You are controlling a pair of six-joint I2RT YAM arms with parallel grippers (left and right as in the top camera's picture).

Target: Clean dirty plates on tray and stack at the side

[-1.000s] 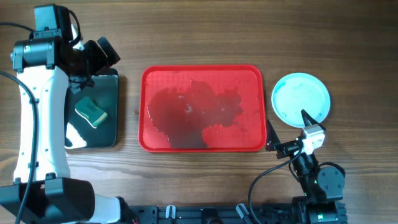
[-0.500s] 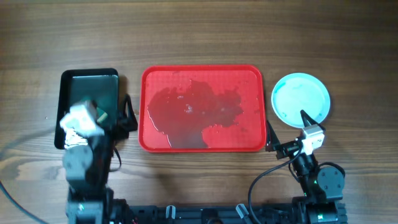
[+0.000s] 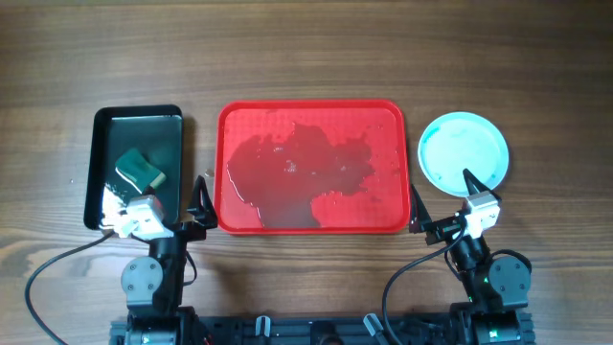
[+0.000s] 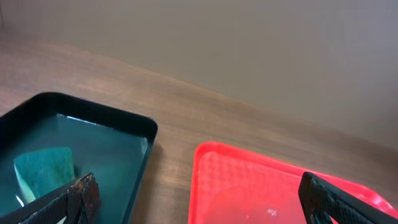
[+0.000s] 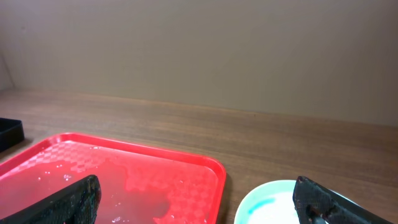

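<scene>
1. Now that the left pincer [image 3: 153,201] has pulled back from the black tray [image 3: 96,163] to the lower left, it gapes wide and empty. The right pincer [image 3: 440,184], lower right, is unmoved and equally wide.
2. The sponge [image 3: 141,169] lies in the black tray.
3. The red tray [image 3: 311,104], at centre, holds only a wet patch [image 3: 297,177].
4. The plates [image 3: 463,151] sit on the tabletop [image 3: 306,48] at right, so the task looks finished.
</scene>
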